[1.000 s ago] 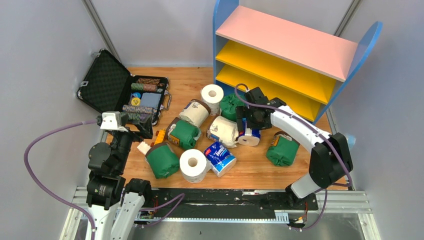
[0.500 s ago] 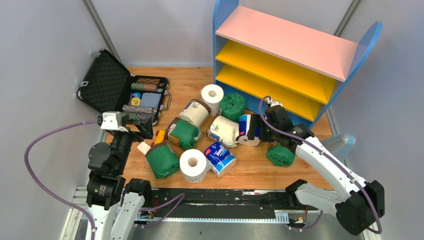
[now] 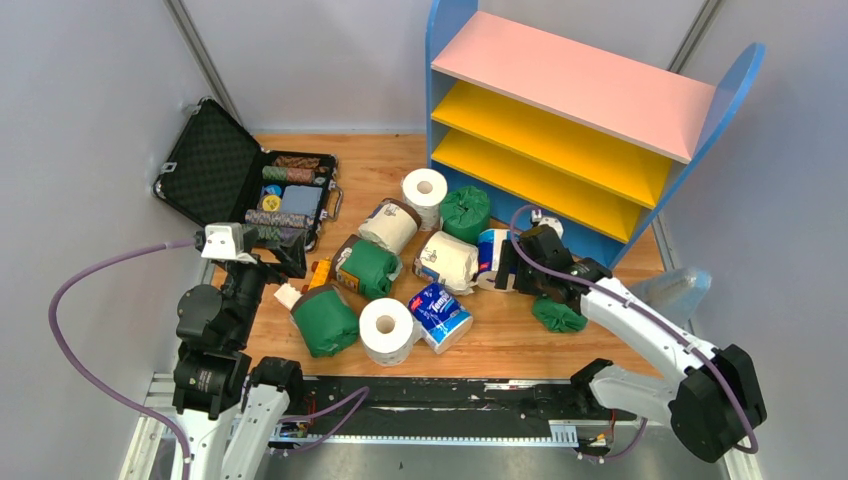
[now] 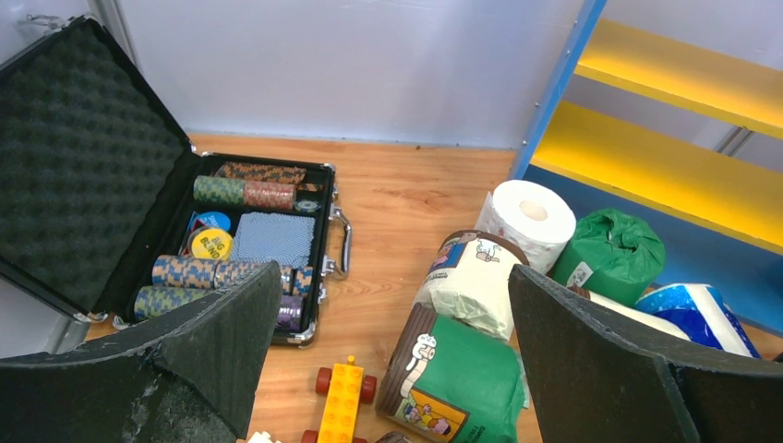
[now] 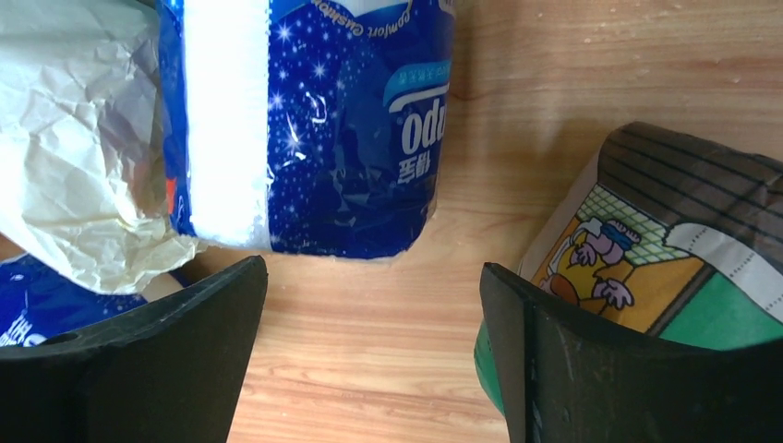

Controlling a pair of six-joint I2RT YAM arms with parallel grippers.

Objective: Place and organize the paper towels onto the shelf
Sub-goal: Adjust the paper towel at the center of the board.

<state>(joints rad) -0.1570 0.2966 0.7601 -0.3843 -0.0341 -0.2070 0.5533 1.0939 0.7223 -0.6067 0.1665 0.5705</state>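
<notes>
Several paper towels lie loose on the wooden table in front of the shelf [image 3: 560,70]: green-wrapped [image 3: 325,320], bare white [image 3: 388,330] and cream [image 3: 447,262] rolls. My right gripper [image 3: 522,268] is low over the table and open, with only bare wood between its fingers [image 5: 369,277]. A blue-and-white roll [image 5: 314,129] stands just beyond its fingertips. A green roll with a cartoon label [image 5: 665,249] lies against the outside of its right finger. My left gripper [image 3: 290,255] hovers open at the left [image 4: 395,272], above a green roll [image 4: 462,378].
An open black case [image 3: 240,185] with poker chips sits at the back left. A small orange toy car [image 4: 342,406] lies beside the left green rolls. A clear plastic item [image 3: 675,290] sits off the table's right edge. Grey walls close in on both sides.
The right arm has swung its elbow down toward the near right, and its gripper has shifted a little and turned. The left arm has not moved.
</notes>
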